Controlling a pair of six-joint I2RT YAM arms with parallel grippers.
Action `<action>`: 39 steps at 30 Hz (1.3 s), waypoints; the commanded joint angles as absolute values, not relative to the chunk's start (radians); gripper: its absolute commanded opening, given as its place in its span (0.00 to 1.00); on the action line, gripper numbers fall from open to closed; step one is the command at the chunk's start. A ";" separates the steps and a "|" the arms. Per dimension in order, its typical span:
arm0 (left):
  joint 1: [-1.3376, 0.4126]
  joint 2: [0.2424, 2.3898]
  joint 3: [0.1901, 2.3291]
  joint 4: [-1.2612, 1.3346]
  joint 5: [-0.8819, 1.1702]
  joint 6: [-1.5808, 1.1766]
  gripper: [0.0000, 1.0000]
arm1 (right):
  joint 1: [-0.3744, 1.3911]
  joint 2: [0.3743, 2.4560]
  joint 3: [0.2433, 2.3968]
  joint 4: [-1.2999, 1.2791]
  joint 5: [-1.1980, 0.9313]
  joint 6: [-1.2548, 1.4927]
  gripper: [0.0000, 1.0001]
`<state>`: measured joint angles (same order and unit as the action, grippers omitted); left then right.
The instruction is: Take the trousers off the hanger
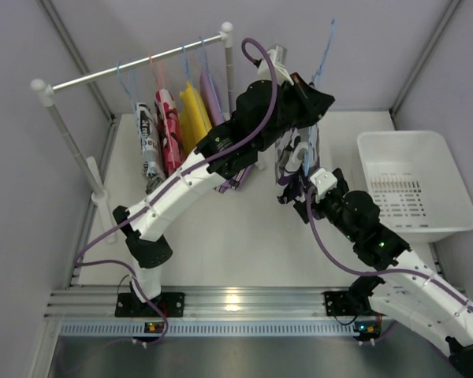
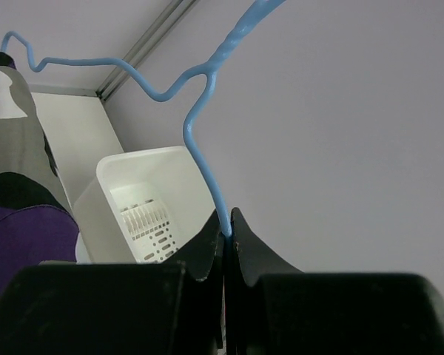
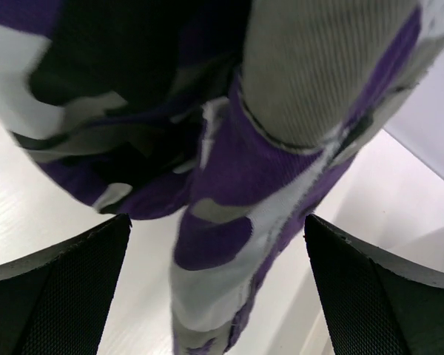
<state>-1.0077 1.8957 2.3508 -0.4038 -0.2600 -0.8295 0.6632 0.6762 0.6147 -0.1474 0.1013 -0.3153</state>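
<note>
seen from above, the left arm reaches from its base at 7 o'clock up to about 1 o'clock over the surface (image 1: pixel 244 244). there the left end effector (image 1: pixel 325 101) has its fingers pressed together on the thin wire of the light-blue hanger (image 1: pixel 329 49). the left wrist view shows the two black fingertips (image 2: pixel 207 248) meeting on the wire, and the hanger's twisted neck runs up and off to the right above the pinch, its wavy shoulder off to the left.

the trousers (image 1: pixel 290 161) are still on the hanger. they hang in the air below the left end effector, above the surface, at about 1 o'clock from its middle. in the left wrist view their purple, white and black cloth shows at 9 o'clock.

the right arm comes in from 5 o'clock, and the right end effector (image 1: pixel 306 191) sits just beside the lower end of the trousers. in the right wrist view its two fingers (image 3: pixel 59 296) are spread wide. a trouser leg hangs down in the gap between them and touches neither finger there.

a white slotted basket (image 1: pixel 378 153) stands at 3 o'clock. at 10 to 11 o'clock a rail (image 1: pixel 134 67) carries a black-and-white lettered garment (image 1: pixel 147 146), a red-pink one (image 1: pixel 168 126), a yellow one (image 1: pixel 193 114) and a lilac one (image 1: pixel 213 98).
</note>
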 commanded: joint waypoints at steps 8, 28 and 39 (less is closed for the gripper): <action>-1.011 1.798 2.434 -0.150 -0.170 -0.900 0.00 | 0.676 0.644 0.494 0.158 0.205 -0.434 1.00; -1.002 1.769 2.365 -0.175 -0.063 -1.046 0.00 | 0.637 0.727 0.549 0.500 0.285 -0.374 0.99; -1.002 1.753 2.310 -0.201 -0.052 -1.088 0.00 | 0.614 0.761 0.673 0.515 0.284 -0.362 0.96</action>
